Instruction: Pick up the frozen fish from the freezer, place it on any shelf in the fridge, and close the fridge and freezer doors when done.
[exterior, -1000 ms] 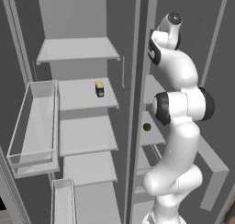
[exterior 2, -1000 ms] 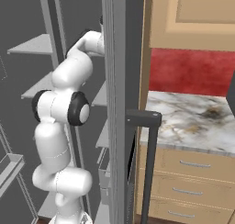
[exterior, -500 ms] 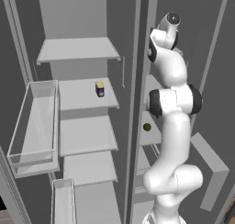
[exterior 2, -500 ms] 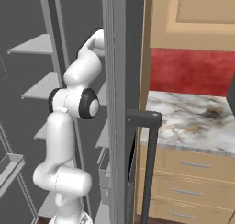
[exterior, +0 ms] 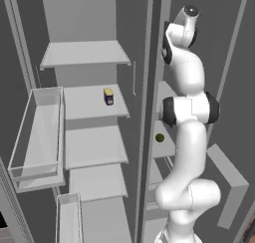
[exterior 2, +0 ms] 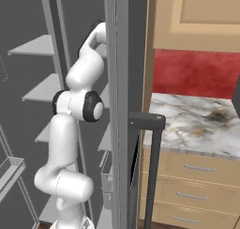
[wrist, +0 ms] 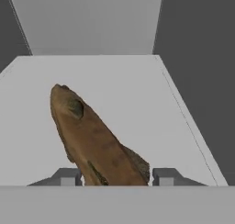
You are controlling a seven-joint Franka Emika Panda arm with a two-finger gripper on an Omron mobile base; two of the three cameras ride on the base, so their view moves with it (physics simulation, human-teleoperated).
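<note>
One frozen fish (wrist: 94, 138), between hand (wrist: 117, 176) fingertips, freezer shelf (wrist: 137, 103)

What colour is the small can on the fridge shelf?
The can is yellow on top and dark blue below; the left base view shows it best.

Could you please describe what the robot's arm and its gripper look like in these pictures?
The arm is glossy white, built of rounded, tube-like segments with dark grey or black bands at the joints, plus a dark cap on its topmost joint. No cables or markings show. The gripper shows two small, blocky grey fingertips.
</note>
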